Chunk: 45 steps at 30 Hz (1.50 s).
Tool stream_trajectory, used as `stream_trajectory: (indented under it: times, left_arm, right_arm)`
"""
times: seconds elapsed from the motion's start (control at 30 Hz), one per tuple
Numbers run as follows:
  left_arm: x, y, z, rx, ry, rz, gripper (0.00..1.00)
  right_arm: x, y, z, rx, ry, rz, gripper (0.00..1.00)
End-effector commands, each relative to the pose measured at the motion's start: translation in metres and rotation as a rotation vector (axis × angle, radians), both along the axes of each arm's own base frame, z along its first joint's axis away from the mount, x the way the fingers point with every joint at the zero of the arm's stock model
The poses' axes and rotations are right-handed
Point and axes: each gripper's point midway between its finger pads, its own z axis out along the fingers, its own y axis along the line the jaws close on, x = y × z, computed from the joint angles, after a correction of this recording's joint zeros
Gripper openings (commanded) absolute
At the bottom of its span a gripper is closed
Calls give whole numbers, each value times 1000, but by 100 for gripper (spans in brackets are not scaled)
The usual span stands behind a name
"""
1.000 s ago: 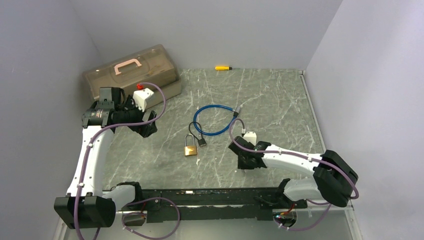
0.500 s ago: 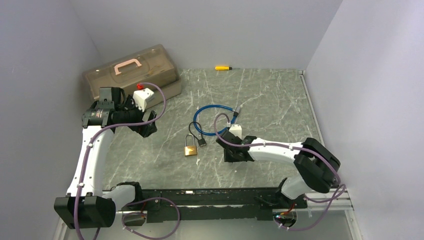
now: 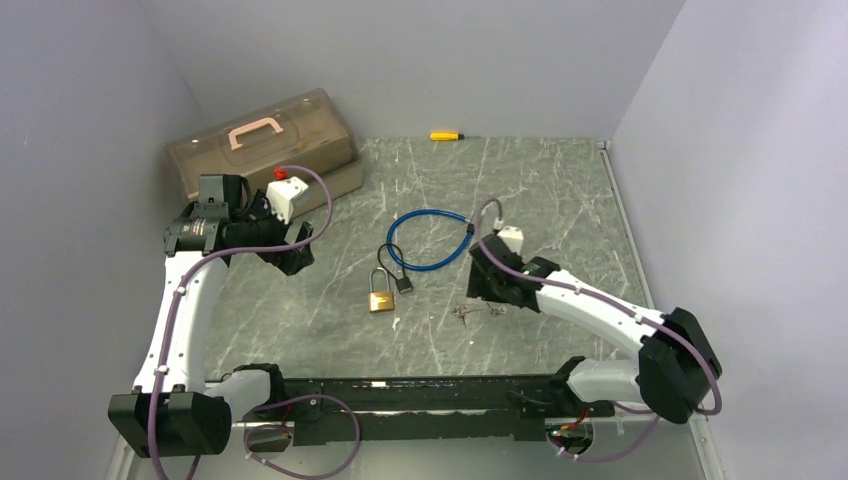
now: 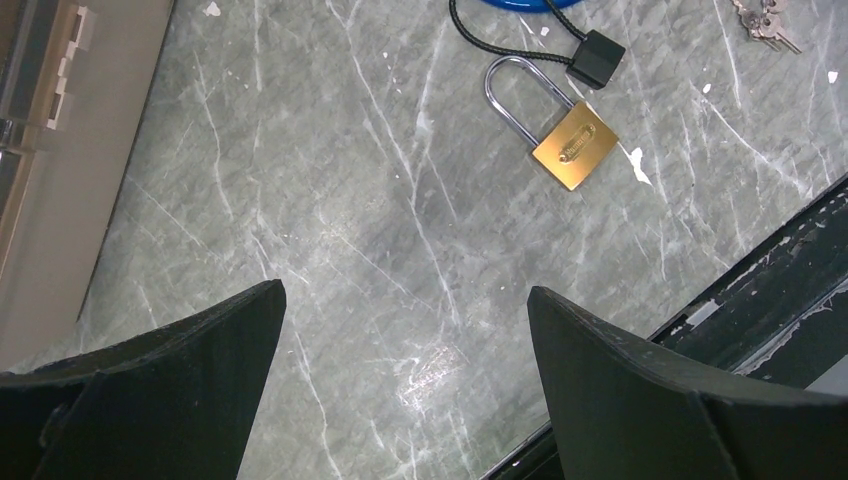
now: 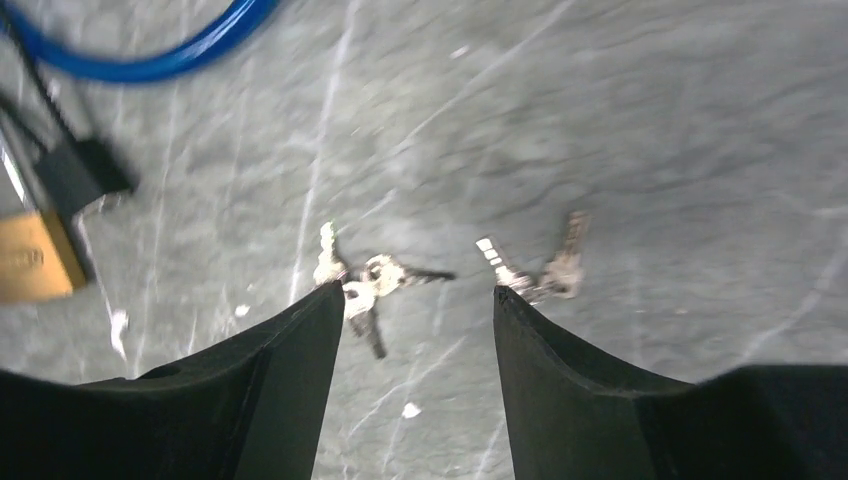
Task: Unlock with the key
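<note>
A brass padlock with a steel shackle lies shut on the marble table, also in the left wrist view and at the left edge of the right wrist view. Two small bunches of keys lie loose to its right: one and another. My right gripper hovers open just behind them, with nothing between its fingers. Raised at the left, my left gripper stands wide open and empty.
A small black lock on a thin black cable and a blue cable loop lie just behind the padlock. A brown toolbox stands at the back left and a yellow tool by the back wall. The black base rail runs along the near edge.
My right arm swung left, then back towards the blue cable, and its jaws opened. Two key bunches now show on the table below it. The left arm has not moved.
</note>
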Motion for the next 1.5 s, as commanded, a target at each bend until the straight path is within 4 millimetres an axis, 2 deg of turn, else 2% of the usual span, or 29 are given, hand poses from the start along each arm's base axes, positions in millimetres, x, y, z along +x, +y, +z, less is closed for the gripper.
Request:
stream_trajectory:
  times: [0.0, 0.1, 0.3, 0.57, 0.73, 0.93, 1.1, 1.23, 1.47]
  left_arm:
    - [2, -5, 9, -11, -38, -37, 99]
    - [2, -5, 7, -8, -29, -39, 99]
    - [0, -5, 6, -6, -23, -42, 99]
    - [3, -6, 7, -12, -20, -44, 99]
    - [3, -6, 5, -12, -20, -42, 99]
    - [0, -5, 1, -7, -18, -38, 99]
    - [-2, -3, 2, 2, -22, -36, 99]
    - [-2, -4, 0, -6, -14, -35, 99]
    - [-4, -11, -2, -34, -3, -53, 99]
  right_arm:
    - [9, -52, 1, -44, 14, -143, 59]
    - [13, -64, -12, -44, 54, -181, 58]
    - [10, -50, -31, 16, 113, -156, 53]
    - [-2, -51, -50, 25, 158, -160, 48]
    - [1, -48, -58, 21, 158, -155, 34]
    - [5, -20, -58, 18, 137, -78, 13]
    - [-1, 10, -58, 18, 127, -2, 5]
    - [2, 15, -52, 1, 98, 11, 0]
    - [17, 23, -8, 51, -42, 97, 0]
